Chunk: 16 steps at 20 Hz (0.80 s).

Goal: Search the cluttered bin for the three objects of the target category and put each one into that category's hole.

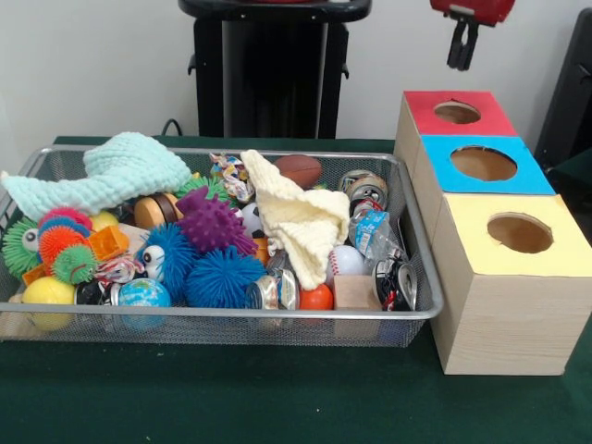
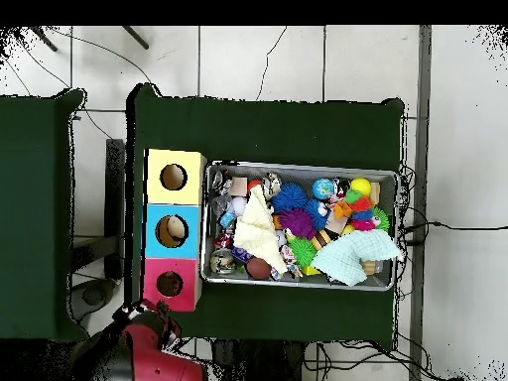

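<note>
Silver wire-mesh bin (image 1: 418, 313), heaped with clutter; end effector (image 1: 462, 51) above red box (image 1: 460, 113), fingers closed.

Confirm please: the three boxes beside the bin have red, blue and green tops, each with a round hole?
Not quite. The front view shows the third box top is yellow, not green. The red top and blue top are right, each with a round hole, beside the bin.

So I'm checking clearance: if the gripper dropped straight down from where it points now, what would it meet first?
Probably the red-topped box, near its hole, since the gripper hangs just above it; depth is uncertain.
</note>
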Tool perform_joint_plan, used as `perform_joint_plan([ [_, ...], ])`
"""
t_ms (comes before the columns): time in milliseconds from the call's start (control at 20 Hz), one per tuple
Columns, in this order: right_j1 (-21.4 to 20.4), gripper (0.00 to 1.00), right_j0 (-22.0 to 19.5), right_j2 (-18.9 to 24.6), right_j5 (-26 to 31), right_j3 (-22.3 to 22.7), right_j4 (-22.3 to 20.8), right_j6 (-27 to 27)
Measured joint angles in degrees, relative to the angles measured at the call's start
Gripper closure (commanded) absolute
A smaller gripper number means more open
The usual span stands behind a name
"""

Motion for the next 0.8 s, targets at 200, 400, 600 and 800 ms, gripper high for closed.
perform_joint_plan([
  [200,-4.1,1.0,-6.2,0.0,6.3,-1.3,-2.2,0.0],
  [400,-6.3,1.0,-13.9,1.1,6.7,-2.2,-4.0,0.0],
  [600,-6.6,1.0,-21.0,3.6,5.8,-2.7,-5.7,0.0],
  [800,-5.0,1.0,-26.3,5.9,3.9,-4.3,-9.1,0.0],
])
